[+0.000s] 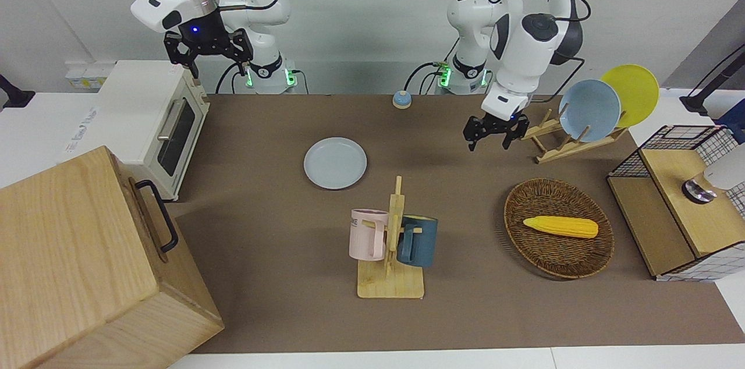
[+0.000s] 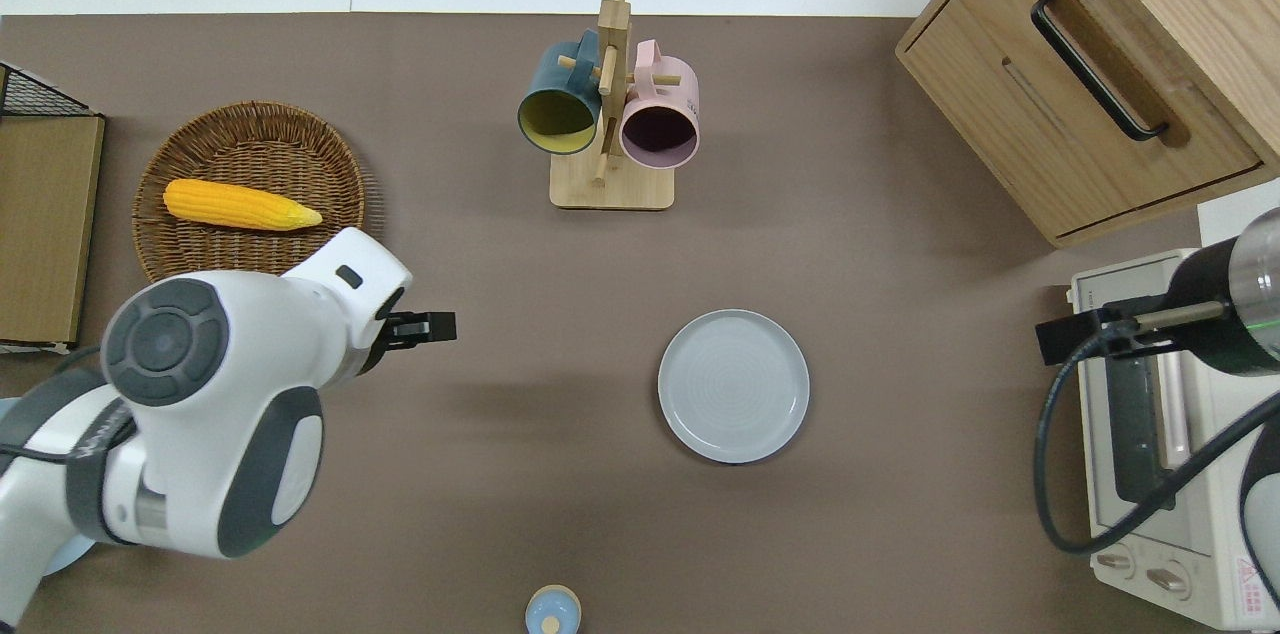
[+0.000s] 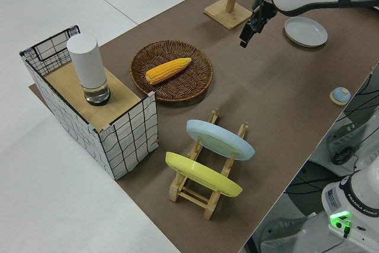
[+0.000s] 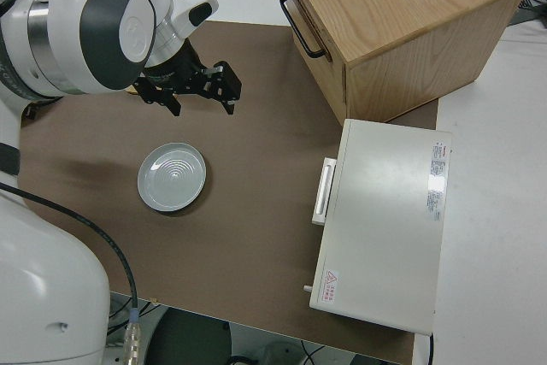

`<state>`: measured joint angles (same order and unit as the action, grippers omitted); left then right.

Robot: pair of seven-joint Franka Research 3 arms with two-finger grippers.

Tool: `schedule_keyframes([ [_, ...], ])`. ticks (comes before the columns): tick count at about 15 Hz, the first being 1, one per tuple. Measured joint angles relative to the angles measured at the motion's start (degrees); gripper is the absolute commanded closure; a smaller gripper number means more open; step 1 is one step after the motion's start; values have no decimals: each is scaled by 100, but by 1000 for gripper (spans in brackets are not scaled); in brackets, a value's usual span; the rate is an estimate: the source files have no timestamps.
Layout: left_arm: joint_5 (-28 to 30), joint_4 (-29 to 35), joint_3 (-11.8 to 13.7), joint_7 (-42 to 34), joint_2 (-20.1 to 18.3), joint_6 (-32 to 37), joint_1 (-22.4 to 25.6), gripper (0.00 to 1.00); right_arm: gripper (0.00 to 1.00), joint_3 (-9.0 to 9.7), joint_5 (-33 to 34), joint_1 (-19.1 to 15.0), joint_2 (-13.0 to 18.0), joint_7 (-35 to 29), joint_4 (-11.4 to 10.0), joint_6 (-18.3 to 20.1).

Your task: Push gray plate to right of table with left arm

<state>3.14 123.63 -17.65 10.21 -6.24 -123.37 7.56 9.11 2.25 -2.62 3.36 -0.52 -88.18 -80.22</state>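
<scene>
Left end effector up over bare mat, gray plate lying flat and untouched.

The gray plate (image 2: 733, 399) rests on the table (image 2: 900, 334), nearer to the robots than the mug rack (image 2: 610, 114) and slightly toward the right arm's end from it. The left end effector (image 1: 495, 131) hangs released, fingers spread and empty, above the mat, well apart from the plate, toward the left arm's end of the table from the mug rack and beside the wicker basket (image 2: 250, 189) holding a corn cob (image 2: 240, 204). The right arm is parked, its end effector (image 1: 208, 53) likewise spread.
</scene>
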Motion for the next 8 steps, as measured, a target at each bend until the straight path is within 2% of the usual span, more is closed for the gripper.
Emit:
schedule_keyframes([
  [3,0,-645,9,-422,-126,873,474,7,5,0,0,0,0,0,0,0],
  [8,0,-1696,-4,-440,-147,2075,567,7,5,0,0,0,0,0,0,0],
])
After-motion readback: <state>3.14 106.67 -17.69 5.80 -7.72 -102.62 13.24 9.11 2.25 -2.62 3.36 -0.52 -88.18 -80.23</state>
